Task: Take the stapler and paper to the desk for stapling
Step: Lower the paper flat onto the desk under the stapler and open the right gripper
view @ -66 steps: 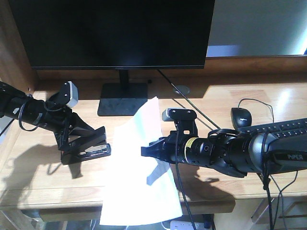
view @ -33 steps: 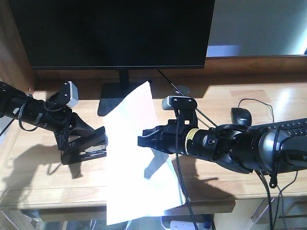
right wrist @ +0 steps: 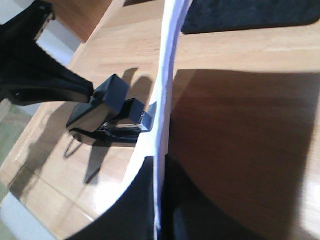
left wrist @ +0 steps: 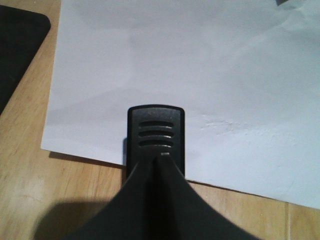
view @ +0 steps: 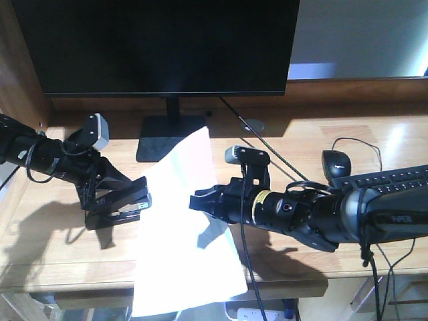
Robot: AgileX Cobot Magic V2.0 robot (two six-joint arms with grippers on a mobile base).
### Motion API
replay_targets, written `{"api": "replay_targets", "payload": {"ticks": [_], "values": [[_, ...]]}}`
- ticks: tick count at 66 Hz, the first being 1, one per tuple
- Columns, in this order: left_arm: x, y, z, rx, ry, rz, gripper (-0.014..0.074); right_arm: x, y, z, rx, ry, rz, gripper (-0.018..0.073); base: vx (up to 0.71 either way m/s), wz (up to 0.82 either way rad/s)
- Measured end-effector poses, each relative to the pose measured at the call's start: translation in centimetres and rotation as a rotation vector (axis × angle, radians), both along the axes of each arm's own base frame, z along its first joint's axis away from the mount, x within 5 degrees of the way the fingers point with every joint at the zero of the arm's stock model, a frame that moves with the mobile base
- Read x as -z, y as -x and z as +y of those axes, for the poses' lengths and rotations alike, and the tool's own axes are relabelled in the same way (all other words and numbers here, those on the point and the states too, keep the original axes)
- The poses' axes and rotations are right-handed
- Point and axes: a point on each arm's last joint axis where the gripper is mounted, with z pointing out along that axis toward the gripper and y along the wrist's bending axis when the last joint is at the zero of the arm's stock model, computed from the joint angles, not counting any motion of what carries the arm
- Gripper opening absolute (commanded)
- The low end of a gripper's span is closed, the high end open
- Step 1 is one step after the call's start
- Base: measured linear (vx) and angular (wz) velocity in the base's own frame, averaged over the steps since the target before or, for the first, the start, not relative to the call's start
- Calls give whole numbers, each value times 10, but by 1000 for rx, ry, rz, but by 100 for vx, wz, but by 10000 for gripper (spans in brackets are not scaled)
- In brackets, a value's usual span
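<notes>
The left jaws are clamped on the small black hand stapler (view: 127, 200), held down near the light-wood bench (view: 53, 247). Its long axis runs toward the right arm, with the open mouth facing the large white paper sheet (view: 184, 227). To the stapler's right, the right jaws are pinched tight on that sheet. They hold it tilted up off the bench, with its lower end hanging past the bench's front edge.

In the left wrist view the stapler's ribbed head (left wrist: 155, 137) overlaps the near edge of the sheet (left wrist: 175, 65). In the right wrist view the sheet (right wrist: 165, 75) stands edge-on, with the stapler (right wrist: 112, 97) just beside it and its nose touching. I cannot tell how deep the edge sits in the mouth. I judge the next move falls to the right arm, which should lower the sheet into the mouth before the left squeezes.
</notes>
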Motion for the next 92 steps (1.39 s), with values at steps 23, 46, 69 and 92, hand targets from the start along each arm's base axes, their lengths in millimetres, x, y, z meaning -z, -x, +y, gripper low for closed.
{"api": "replay_targets", "payload": {"ticks": [23,46,69,92], "values": [[0,0,0,0,0,0,-6,10,-27,12,39,-50,-19,-1,0,0],[0,0,0,0,0,0,-6,29,-44,22,83,-114,68,82,0,0],[0,0,0,0,-1,0,-6,29,-50,27,78,-127,80,493,0,0],[0,0,0,0,-1,0,-6,30,-50,25,43,-35,16,651,0,0]]}}
